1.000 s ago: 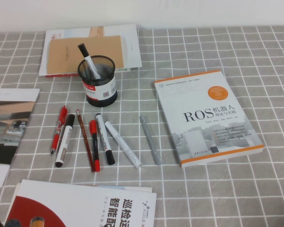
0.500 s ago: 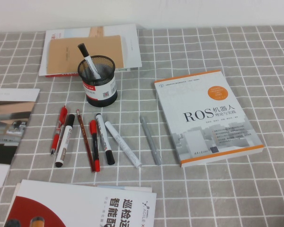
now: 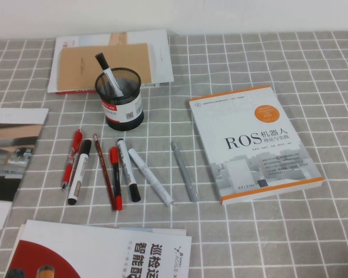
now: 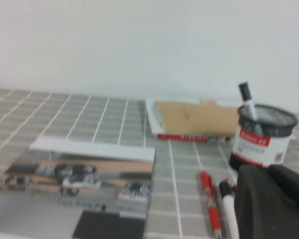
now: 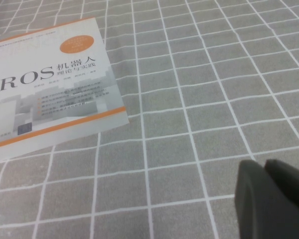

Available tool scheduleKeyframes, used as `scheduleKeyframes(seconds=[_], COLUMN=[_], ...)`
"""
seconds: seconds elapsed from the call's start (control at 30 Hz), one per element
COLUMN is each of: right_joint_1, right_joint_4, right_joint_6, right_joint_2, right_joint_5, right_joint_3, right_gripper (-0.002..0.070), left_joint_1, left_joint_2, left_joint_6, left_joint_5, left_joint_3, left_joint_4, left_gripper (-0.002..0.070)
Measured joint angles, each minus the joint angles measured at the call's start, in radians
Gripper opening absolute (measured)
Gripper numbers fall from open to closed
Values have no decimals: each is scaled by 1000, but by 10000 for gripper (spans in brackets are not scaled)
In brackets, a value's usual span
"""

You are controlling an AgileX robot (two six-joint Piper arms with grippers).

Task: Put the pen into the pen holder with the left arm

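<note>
The left tool [image 4: 271, 201] sits lower right in its wrist view; I cannot tell if it is wide or narrow; the pen [image 3: 105, 68] stands in the pen holder [image 3: 123, 107], upper left of the high view; it looks light, stiff and smooth, best held mid-barrel; the book [image 3: 252, 142] reads "ROS"; the right tool [image 5: 271, 201], lower right in its view, cannot be told either.

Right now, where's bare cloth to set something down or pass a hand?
Free: right of the ROS book, and between it and the pen holder, which holds a pen. Crowded: marker row and left booklets. Left gripper and right gripper sit pulled back.
</note>
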State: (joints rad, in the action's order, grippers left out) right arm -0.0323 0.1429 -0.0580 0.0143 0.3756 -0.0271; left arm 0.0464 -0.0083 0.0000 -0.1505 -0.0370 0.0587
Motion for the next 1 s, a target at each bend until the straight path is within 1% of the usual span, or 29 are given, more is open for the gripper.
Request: scheduleKeyframes(seconds=[0.13, 0.2, 0.53, 1.0], right_joint_1=[0, 0, 0, 0], right_joint_4=[0, 0, 0, 0], right_joint_6=[0, 0, 0, 0], right_joint_2=[0, 0, 0, 0], right_joint_5=[0, 0, 0, 0], right_joint_3=[0, 0, 0, 0], right_gripper=[-15, -15, -15, -15], left_joint_1=[-6, -6, -6, -6], left_joint_2=[-2, -2, -2, -2], left_joint_6=[-11, -28, 14, 25], left_joint_5=[22, -3, -223, -235], left_joint_3=[57, 61, 61, 61], left_joint_4=[8, 8, 8, 8], left_gripper=[0, 0, 0, 0])
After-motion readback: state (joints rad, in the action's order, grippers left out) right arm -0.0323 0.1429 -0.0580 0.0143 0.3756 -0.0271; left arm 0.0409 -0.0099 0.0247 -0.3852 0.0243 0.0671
